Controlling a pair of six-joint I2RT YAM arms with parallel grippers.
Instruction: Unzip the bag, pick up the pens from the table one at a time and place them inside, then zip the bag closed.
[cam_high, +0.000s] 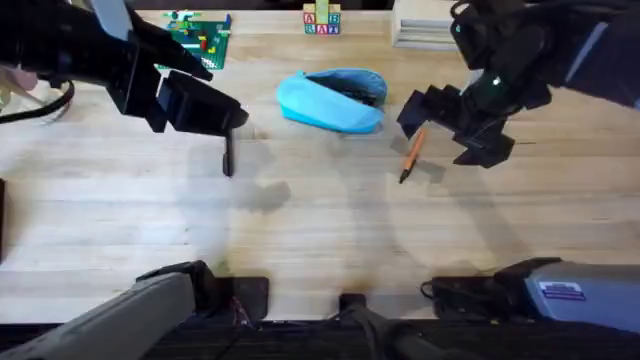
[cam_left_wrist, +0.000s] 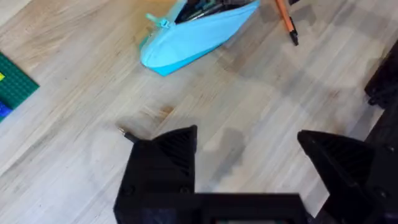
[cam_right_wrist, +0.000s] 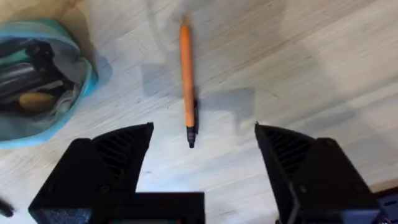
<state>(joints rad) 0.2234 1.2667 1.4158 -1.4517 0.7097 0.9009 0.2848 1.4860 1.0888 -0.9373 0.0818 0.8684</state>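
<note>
**Hovering over the pens beside the unzipped bag**

Hovering above the pale wood table (cam_high: 320, 230), both arms hang over the pens with their claws released and empty. The light blue bag (cam_high: 333, 100) lies toward the far middle of the table, its zipper already parted, with dark items visible inside in the right wrist view.

The right gripper (cam_high: 447, 128) sits just right of the bag, its black fingers spread wide. The orange pen (cam_high: 411, 155) lies on the table directly below it, slanting toward the near side with its dark tip nearest. In the right wrist view the pen lies between the two fingers, roughly centred.

The left gripper (cam_high: 200, 108) is to the left of the bag, fingers also apart. The black pen (cam_high: 228, 155) lies just beneath and near of it, well apart from the bag.

The risks from here are likely these. The orange pen is thin and lies flat, so fingers closing too high would miss it, and closing off-centre could roll or flick it away. The bag's opening is narrow and soft; a pen dropped at an angle may catch the edge and slide back out. The two arms are well apart now, but could crowd each other if both went to the bag at once.
</note>
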